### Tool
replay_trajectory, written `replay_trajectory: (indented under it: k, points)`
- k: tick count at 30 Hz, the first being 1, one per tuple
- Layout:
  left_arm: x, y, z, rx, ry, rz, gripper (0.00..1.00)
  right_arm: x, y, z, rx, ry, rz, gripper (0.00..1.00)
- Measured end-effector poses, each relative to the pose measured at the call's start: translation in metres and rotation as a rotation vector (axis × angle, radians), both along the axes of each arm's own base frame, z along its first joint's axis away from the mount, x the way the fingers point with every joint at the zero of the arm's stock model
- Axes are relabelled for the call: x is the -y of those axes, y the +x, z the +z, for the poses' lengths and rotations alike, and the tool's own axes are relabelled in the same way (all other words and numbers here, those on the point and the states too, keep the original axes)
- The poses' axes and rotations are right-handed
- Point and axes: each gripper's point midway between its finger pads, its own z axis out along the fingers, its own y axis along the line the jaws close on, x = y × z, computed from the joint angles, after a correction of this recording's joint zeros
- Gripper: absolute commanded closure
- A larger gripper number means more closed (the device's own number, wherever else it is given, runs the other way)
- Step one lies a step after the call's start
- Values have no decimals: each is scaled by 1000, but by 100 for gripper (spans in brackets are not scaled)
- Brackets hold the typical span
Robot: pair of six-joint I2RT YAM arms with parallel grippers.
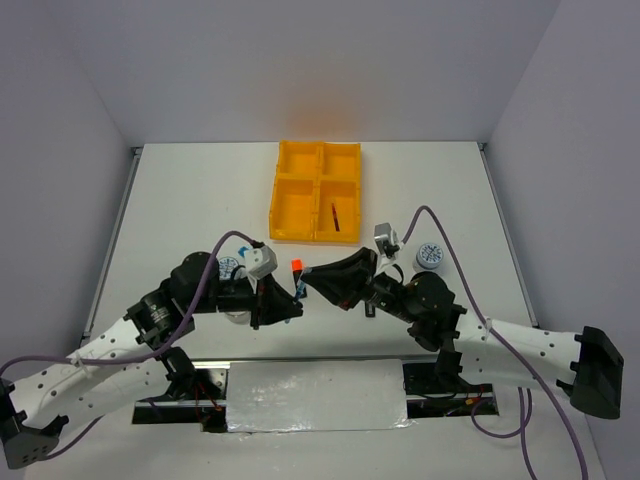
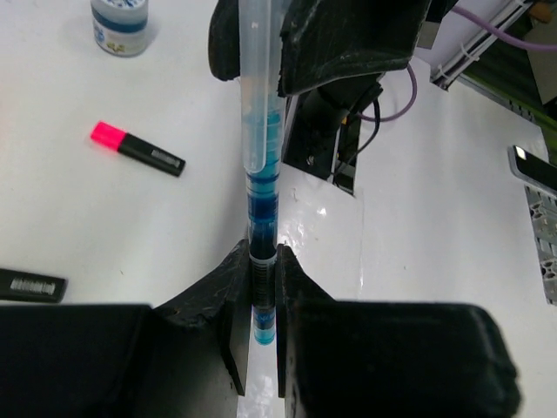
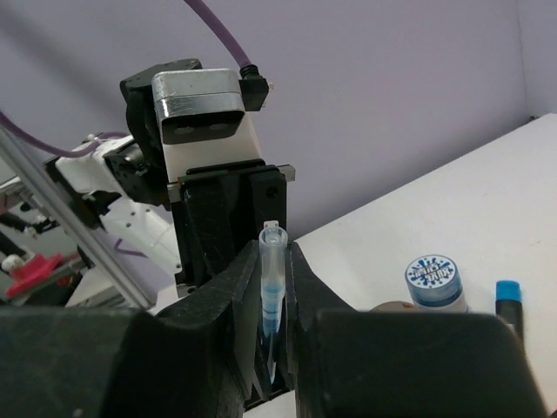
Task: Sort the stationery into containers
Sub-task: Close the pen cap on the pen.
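Teal pen [image 2: 261, 200] is being held between both arms near the middle of the overhead frame, over the white surface [image 2: 435, 218]. The left pincer [image 2: 261, 261] is clenching the end away from the cap, and the right pincer [image 3: 272, 261] is clenching the capped end. The yellow tray [image 1: 295, 210] is sitting at upper centre, with a dark red pen [image 1: 335, 217] lying in its lower right compartment. A pink highlighter [image 2: 137, 148] is lying at the left of the left wrist frame, apart from a blue-white roll [image 2: 119, 24].
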Motion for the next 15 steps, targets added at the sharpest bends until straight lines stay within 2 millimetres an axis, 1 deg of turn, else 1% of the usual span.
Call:
replay_trajectory:
  k: [4,6,8,12,13,15]
  points:
    - [-6,5,-10,-59,31,-13,100,2,5,-14,-33,38,-39,100]
    - [-6,10,-11,-87,25,-26,100,4,10,-16,-51,48,-71,100]
    - [-3,11,-11,-103,15,-48,100,8,12,-15,-61,52,-90,91]
    - [1,9,0,-57,-34,-73,100,17,7,-5,-62,57,-92,90]
    - [0,7,1,-40,-50,-75,100,18,5,-2,-59,55,-89,83]
    - [-1,3,4,-20,-78,-77,100,17,1,1,-58,38,-79,80]
